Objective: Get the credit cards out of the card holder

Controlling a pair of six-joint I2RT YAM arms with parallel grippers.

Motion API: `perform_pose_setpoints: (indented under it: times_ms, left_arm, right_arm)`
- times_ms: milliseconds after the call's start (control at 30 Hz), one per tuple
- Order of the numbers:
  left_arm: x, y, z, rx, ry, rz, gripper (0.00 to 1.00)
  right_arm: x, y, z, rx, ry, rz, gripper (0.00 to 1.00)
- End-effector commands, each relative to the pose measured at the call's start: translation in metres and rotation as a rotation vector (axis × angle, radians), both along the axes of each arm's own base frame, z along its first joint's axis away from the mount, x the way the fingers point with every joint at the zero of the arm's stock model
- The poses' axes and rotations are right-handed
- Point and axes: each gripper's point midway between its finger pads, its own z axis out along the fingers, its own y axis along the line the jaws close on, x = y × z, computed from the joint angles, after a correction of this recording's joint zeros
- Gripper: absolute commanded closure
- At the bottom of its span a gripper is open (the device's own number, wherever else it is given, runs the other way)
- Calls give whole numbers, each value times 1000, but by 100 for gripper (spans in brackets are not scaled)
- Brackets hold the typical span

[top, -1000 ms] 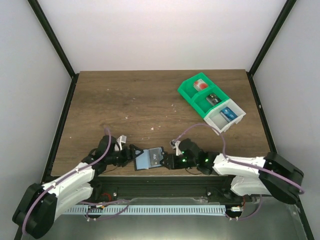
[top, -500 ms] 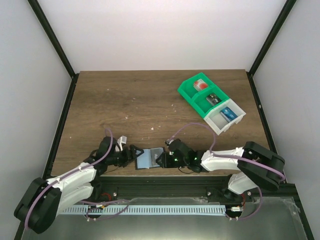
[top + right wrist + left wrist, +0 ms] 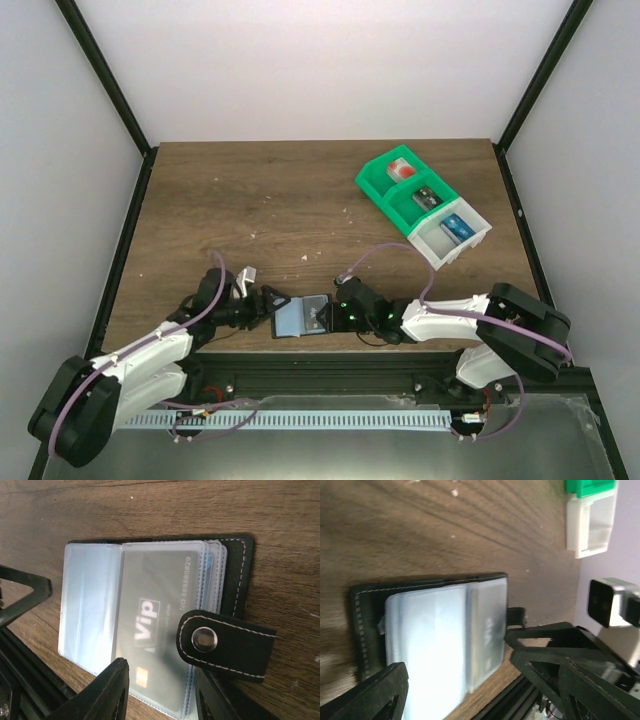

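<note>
The card holder [image 3: 295, 318] lies open and flat by the table's near edge, with black edging and pale blue-grey sleeves [image 3: 430, 630]. In the right wrist view a grey credit card [image 3: 150, 610] marked "Vip" shows inside a clear sleeve of the holder [image 3: 90, 605]. The black snap tab [image 3: 235, 645] lies across the holder's right part. My left gripper [image 3: 268, 305] stands wide open at the holder's left end [image 3: 460, 680]. My right gripper [image 3: 328, 315] is at the right end, its fingers apart on either side of the card sleeve's near edge [image 3: 165, 695], gripping nothing.
A green-and-white compartment bin [image 3: 372, 183] stands at the back right with small items in it, including a blue one in the white end [image 3: 458, 228]. Its white compartment [image 3: 590, 525] shows in the left wrist view. The table's near edge runs just in front of both grippers.
The right arm has swung in and its gripper has slid left over the holder's right half. The left gripper has edged slightly right. The holder has shifted a little.
</note>
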Motion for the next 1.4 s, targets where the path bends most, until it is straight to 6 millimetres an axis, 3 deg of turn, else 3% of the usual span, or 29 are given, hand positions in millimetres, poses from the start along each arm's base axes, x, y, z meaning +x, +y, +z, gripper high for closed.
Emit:
perform_pose_setpoints:
  times_ms: [0,133,533,867,1367]
  left_arm:
    - [5,-6,23,-34,-39,-14,16]
    - [2,-7,22,-47,-29,-24,16]
    - [-17,-4,-19,-10,61,-61,16]
    - [-17,-3,-19,-1,50,-57,16]
    - [-16,-5,-21,4,66,-60,16]
  right_arm:
    - [4,0,0,-17,-9,-23,62]
    - [2,4,-3,-10,6,-7,62]
    - [-1,9,5,54,4,5,62]
    - [-1,11,-1,50,30,-4,61]
    - [-3,18,30,199,7,6,61]
